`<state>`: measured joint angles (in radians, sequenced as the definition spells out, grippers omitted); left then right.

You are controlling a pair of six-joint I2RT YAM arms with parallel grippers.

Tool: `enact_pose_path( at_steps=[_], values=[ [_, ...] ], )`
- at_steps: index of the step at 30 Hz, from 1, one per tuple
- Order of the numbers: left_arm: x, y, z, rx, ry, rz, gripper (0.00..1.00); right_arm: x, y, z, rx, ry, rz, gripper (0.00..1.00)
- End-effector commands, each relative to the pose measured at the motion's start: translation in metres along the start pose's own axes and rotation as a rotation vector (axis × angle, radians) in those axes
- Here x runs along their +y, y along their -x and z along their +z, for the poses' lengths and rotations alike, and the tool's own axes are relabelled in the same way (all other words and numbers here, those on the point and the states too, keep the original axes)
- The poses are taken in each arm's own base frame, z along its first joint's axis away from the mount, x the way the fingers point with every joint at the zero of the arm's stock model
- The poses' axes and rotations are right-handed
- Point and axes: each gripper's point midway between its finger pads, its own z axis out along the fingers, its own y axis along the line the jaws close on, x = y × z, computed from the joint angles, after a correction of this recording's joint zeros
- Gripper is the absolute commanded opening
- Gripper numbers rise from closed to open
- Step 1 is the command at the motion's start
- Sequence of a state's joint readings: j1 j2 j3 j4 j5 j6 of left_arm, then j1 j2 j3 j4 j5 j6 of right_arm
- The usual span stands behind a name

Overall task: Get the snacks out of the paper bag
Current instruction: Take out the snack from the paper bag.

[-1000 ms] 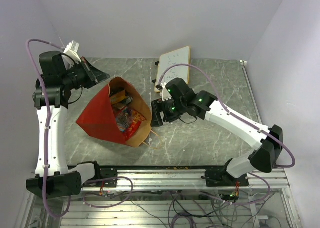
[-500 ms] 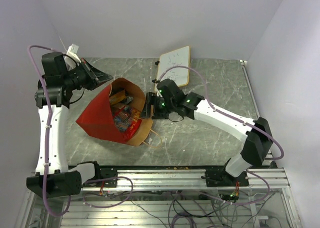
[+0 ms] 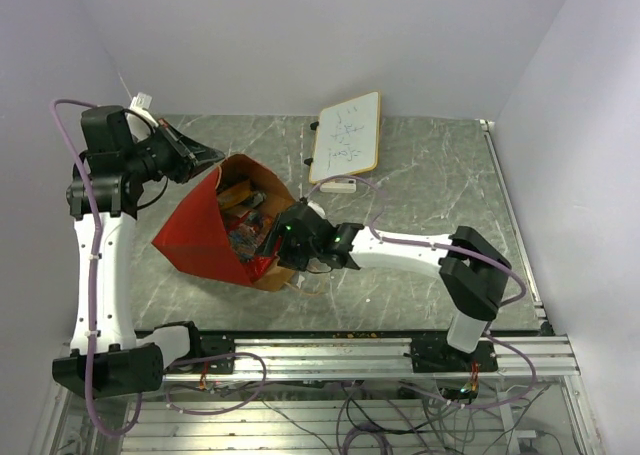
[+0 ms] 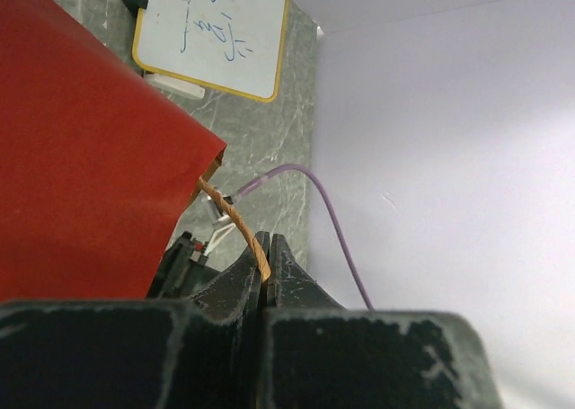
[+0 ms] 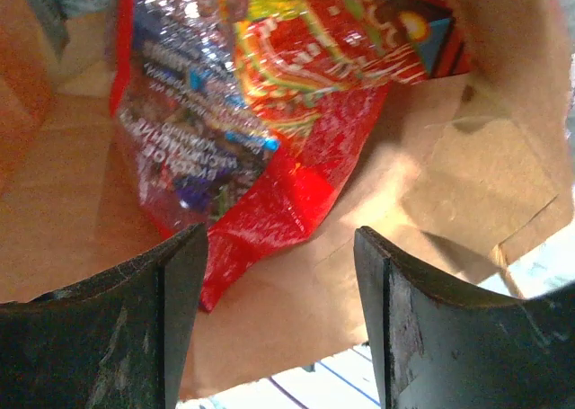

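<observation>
Left gripper [image 4: 265,252]: closed tight on the twisted handle [image 4: 229,213] of the paper bag [image 4: 81,157]. It holds the upper rim up and back at the far left of the table [image 3: 430,185].

Right gripper [image 5: 278,279]: jaws apart with nothing between them. Both fingers [image 5: 175,283] sit just inside the bag mouth.

Paper bag, top view [image 3: 200,230]: tipped on its side, red wall up. The brown inside is on show and the mouth faces my right arm.

Red cookie packet [image 5: 305,112]: inside the bag, lying on the lower brown wall. It is straight ahead of my right gripper and a little left of centre.

Nearest part: the crimped red end of the packet, just beyond my left-hand finger. I cannot tell whether they touch.

Long axis: runs away from the jaws, deeper into the bag and slanted, so I meet it end-on rather than across.

Other snacks: small wrapped bars [image 3: 238,193] further in, toward the bag's far wall. They are too blurred to count.

Nearer arm: the right by far. The left is taken up with the handle and well apart from the contents.

Step, my reading: reach in for the first pick. No snacks lie out on the table.

Next move calls for: a short push forward so the packet's end sits between the fingers, then closing on it.

Risk: pinching the brown paper under the packet and dragging the bag.

Whiteboard [image 3: 347,135]: on the far side, apart from the work.
</observation>
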<state>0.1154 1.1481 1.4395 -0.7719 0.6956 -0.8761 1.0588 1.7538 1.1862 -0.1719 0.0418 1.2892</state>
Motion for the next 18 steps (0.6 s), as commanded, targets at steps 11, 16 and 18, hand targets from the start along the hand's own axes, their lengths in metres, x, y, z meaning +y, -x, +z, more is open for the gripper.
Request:
enact_pose_path(
  at_steps=[11,16,18],
  values=[
    [-0.012,0.000,-0.006,0.011,-0.026,0.004,0.07,-0.015,0.011,0.047,-0.167,-0.074,0.101,0.70],
    [-0.012,-0.002,-0.010,0.020,-0.007,0.026,0.07,0.001,0.025,0.049,-0.235,-0.024,0.128,0.66],
    [-0.010,-0.005,-0.014,0.024,0.013,0.034,0.07,0.006,0.031,0.052,-0.263,-0.022,0.124,0.64]
  ],
)
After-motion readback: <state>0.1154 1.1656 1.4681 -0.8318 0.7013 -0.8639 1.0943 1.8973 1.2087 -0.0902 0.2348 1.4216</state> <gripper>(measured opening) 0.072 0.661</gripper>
